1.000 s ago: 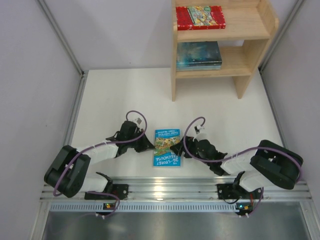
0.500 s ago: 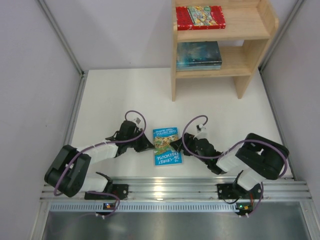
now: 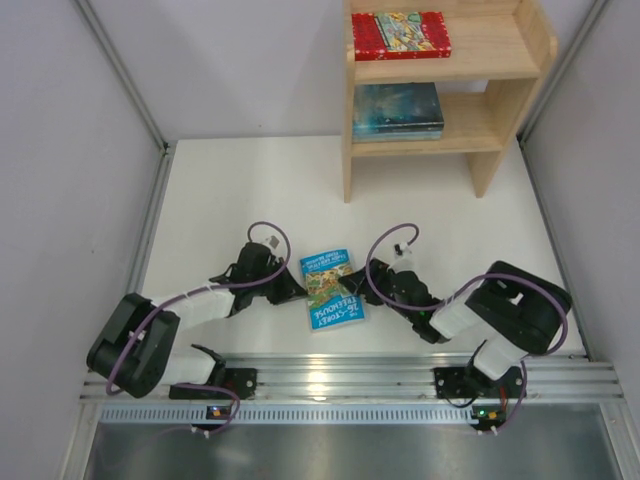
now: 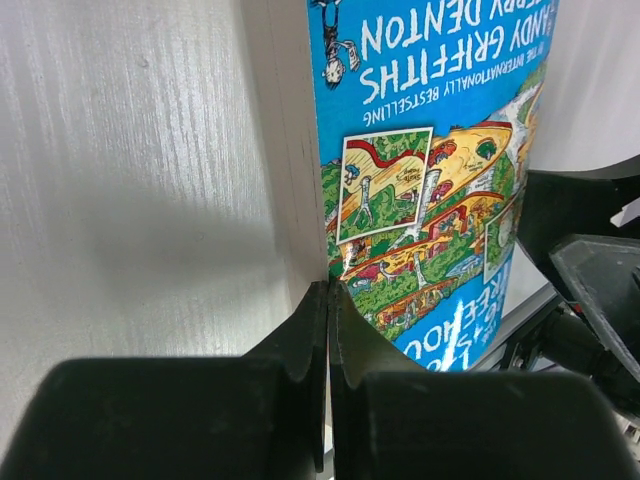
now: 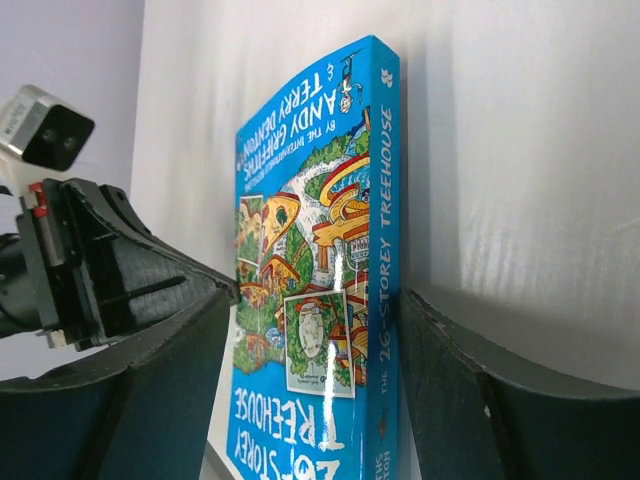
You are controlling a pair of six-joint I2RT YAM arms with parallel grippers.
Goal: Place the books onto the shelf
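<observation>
while the left gripper (image 3: 292,288) lies low on the white table (image 3: 250,190), left of centre, just where it was a second ago, its two fingers (image 4: 318,330) are pressed flat together with nothing between them. their tip touches the pale page edge of the bright blue book (image 3: 332,290). this book lies flat on the table between the two arms, cover up, cartoon picture showing. compared with a second ago it has turned a little: its far end has swung toward the left, so it now sits askew. just right of the book, the right gripper (image 3: 372,280) has its fingers spread apart, one over the cover and one beside the spine; whether either presses on the book cannot be told. the right arm's elbow, far out to the right a second ago, has drawn in closer. at the upper right stands the light wooden shelf (image 3: 500,60), unchanged, with the red book (image 3: 400,33) lying on its top tier and the dark teal book (image 3: 397,110) on the lower tier.
</observation>
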